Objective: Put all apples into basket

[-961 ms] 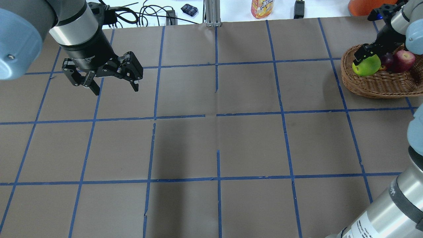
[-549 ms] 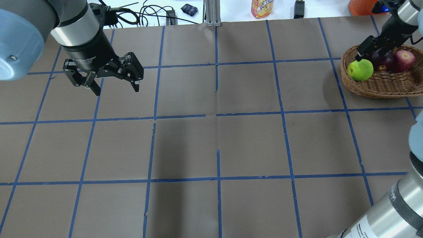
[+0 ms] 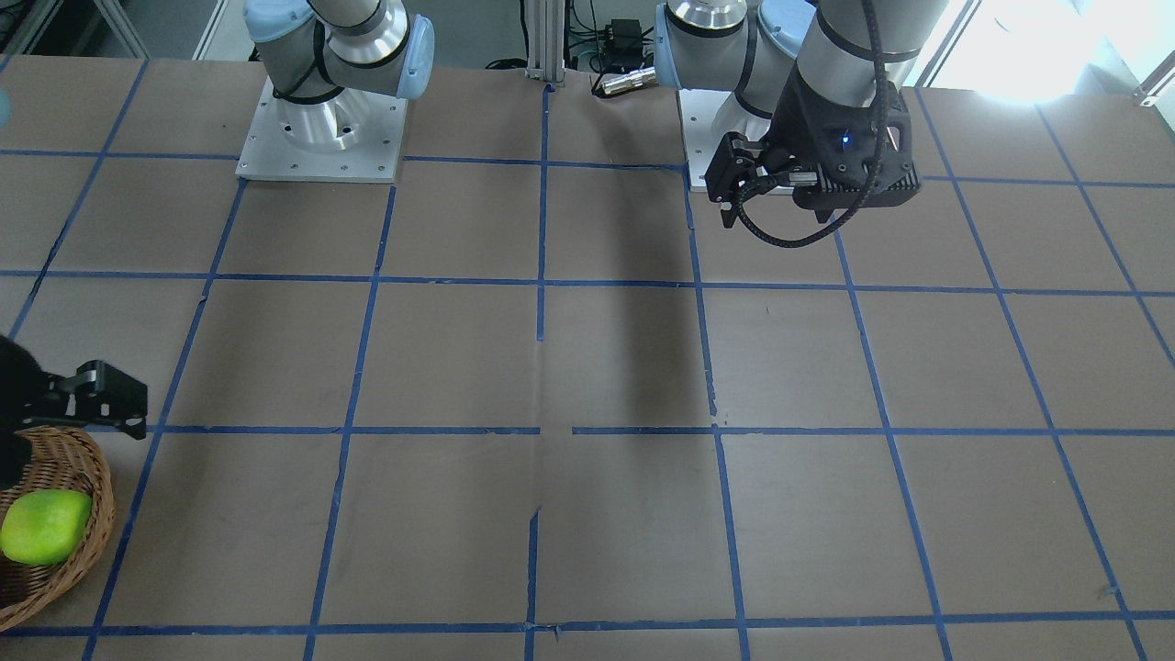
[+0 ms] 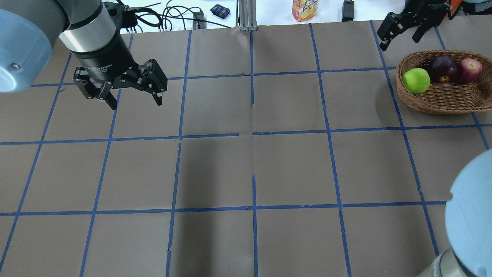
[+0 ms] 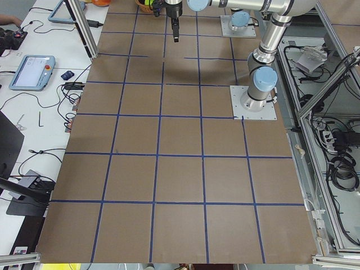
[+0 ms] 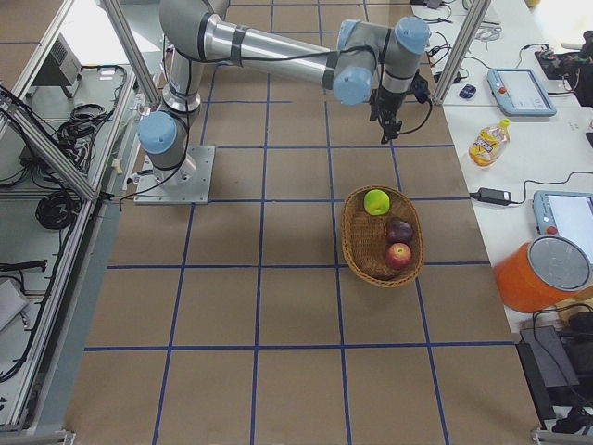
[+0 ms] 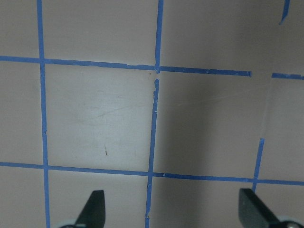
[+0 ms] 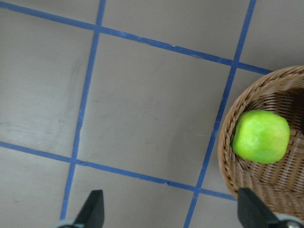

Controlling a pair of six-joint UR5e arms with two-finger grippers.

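The wicker basket [image 4: 442,107] stands at the table's far right. In it lie the green apple [image 4: 416,80], the maroon apple [image 4: 442,68] and the red apple [image 4: 467,70]. My right gripper [image 4: 399,37] is open and empty, raised above the table behind and left of the basket. Its wrist view shows the green apple [image 8: 261,136] inside the basket rim [image 8: 227,156], off to the right of the fingers. My left gripper [image 4: 135,103] is open and empty over bare table at the far left. The right side view shows all three apples in the basket [image 6: 357,250].
The brown table top is marked with a blue tape grid. Beyond its back edge are cables [image 4: 165,17], a metal post [image 4: 246,15], an orange drink bottle [image 4: 305,9] and an orange container [image 6: 542,273]. Both arm bases [image 3: 321,128] stand at the robot's side.
My right gripper let go of the green apple, rose and moved back and left, away from the basket. The apple now rests in the basket. The left arm has not moved.
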